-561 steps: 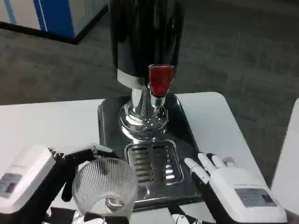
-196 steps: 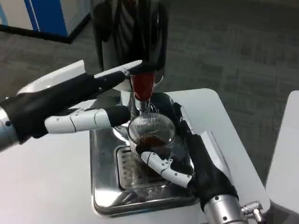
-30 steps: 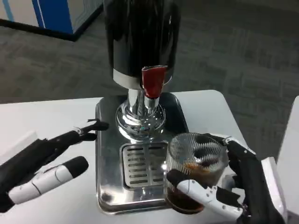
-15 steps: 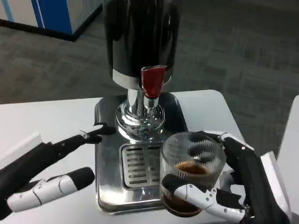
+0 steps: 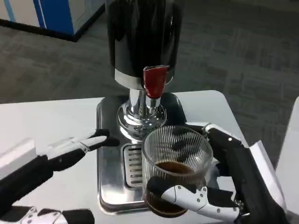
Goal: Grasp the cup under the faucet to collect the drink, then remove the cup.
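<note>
A ribbed clear glass cup (image 5: 175, 161) with dark drink in its bottom is held by my right hand (image 5: 229, 184), fingers wrapped around its sides. The cup stands over the front part of the steel drip tray (image 5: 110, 186), in front of and below the faucet with its red lever (image 5: 154, 80). The black dispenser (image 5: 142, 37) rises behind on a chrome base. My left hand (image 5: 56, 158) hovers at the tray's left edge, fingers apart and holding nothing, its fingertips near the chrome base.
The white table (image 5: 46, 121) extends left and right of the tray. Grey carpet lies beyond the far edge. A blue and white cabinet (image 5: 51, 14) stands at the far left. A white surface edge (image 5: 289, 154) shows at right.
My right hand has taken the cup from my left hand and brought it over the tray's front. My left hand has opened and moved higher.
</note>
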`<state>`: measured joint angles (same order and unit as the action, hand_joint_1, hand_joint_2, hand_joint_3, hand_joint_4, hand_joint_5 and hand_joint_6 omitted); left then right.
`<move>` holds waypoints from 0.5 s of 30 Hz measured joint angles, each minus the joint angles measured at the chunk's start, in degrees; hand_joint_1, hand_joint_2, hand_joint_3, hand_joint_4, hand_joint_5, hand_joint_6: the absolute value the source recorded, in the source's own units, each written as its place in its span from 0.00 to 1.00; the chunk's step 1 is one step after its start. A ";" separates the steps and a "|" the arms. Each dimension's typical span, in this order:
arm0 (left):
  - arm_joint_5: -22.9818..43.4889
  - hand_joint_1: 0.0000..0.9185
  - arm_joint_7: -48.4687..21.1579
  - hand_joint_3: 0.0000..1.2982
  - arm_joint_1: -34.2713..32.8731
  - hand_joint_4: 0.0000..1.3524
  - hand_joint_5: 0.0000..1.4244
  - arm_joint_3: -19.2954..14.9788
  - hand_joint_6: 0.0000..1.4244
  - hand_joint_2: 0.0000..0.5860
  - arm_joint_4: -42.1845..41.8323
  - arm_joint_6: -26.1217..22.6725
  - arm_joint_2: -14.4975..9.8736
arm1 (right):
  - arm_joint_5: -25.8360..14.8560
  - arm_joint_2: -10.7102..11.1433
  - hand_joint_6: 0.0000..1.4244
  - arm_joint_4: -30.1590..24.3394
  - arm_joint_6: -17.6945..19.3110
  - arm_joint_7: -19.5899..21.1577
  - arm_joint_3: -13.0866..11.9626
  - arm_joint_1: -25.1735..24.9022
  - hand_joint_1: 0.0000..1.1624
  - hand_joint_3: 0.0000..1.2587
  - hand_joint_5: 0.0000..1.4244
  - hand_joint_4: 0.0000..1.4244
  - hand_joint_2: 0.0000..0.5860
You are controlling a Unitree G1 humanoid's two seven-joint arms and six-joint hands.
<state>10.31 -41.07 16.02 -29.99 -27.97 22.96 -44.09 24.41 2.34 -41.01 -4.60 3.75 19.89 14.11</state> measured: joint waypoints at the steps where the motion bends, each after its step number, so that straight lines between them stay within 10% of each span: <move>1: -0.06 0.00 -0.01 0.08 0.71 0.00 0.03 -0.92 0.02 0.13 -0.77 0.70 0.00 | -0.06 -0.01 1.00 -0.80 0.00 -0.60 -0.08 0.02 0.84 0.80 1.00 0.85 0.11; 15: -0.79 0.00 -0.35 0.07 6.65 0.00 0.03 -5.34 0.01 0.11 -8.01 2.64 1.35 | -1.27 0.07 1.00 -4.93 -0.35 -4.99 -0.57 1.24 0.85 0.82 1.00 0.87 0.10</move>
<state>9.52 -41.43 22.68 -35.33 -35.98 25.60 -42.73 23.14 2.40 -45.94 -4.95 -1.24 19.32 15.35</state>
